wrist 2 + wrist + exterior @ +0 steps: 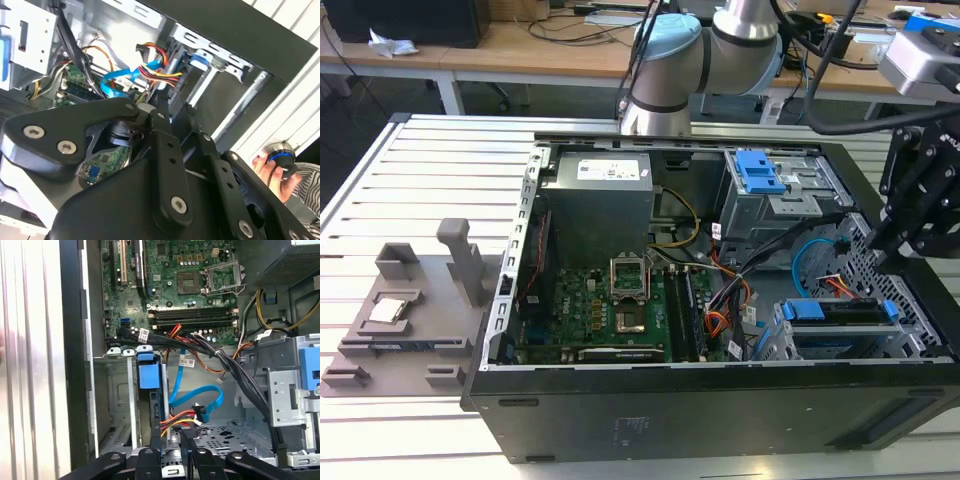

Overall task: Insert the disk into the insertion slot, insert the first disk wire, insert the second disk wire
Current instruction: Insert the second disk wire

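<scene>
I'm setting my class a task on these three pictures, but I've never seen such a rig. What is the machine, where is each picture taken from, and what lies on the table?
The machine is a robot arm with a black pincer at its end. The exterior view comes from a camera standing off the arm. It shows an open computer case lying on a slatted table, with a grey holder beside it. Both wrist views come from cameras riding on the arm, so they look into the case past the pincer. The disk, in its blue frame, sits in the slot, a silver perforated cage. The pincer hangs over that corner of the case, near a blue wire and a red-and-yellow wire that seem not yet plugged into the disk.
</scene>
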`<state>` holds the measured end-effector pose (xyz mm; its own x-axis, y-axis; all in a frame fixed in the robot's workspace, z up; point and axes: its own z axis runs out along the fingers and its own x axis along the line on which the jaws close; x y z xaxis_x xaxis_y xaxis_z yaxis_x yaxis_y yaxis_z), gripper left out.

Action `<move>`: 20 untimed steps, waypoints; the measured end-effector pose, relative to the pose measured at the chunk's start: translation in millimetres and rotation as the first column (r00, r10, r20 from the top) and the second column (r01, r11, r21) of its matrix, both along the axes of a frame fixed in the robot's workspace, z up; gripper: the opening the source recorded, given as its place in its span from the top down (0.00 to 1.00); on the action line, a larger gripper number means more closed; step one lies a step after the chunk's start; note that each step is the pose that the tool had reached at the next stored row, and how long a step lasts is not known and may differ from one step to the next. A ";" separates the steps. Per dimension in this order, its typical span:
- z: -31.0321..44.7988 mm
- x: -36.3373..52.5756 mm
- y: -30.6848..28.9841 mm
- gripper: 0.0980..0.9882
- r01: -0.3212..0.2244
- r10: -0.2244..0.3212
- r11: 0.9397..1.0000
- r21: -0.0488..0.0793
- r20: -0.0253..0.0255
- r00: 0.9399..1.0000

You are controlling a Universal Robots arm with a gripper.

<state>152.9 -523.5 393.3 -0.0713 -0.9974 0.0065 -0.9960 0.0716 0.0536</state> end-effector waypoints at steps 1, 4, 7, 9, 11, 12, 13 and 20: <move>-0.2 0.0 2.2 0.77 -0.003 0.003 1.000 0.000 0.000 1.000; -1.8 -0.6 6.2 0.77 -0.017 0.017 1.000 0.000 0.000 1.000; -5.1 -1.2 8.7 0.77 -0.081 0.081 0.997 0.000 0.000 0.997; -5.4 -1.2 9.5 0.77 -0.143 0.143 0.990 0.000 0.000 0.990; -5.7 -1.6 17.7 0.77 -0.179 0.179 0.984 0.001 0.000 0.984; -5.8 -1.8 21.4 0.77 -0.184 0.184 0.983 0.001 0.000 0.983; -5.9 -2.2 23.3 0.77 -0.187 0.187 0.982 0.000 0.000 0.982; -11.5 -12.4 27.2 0.77 -0.241 0.241 0.971 0.001 0.000 0.971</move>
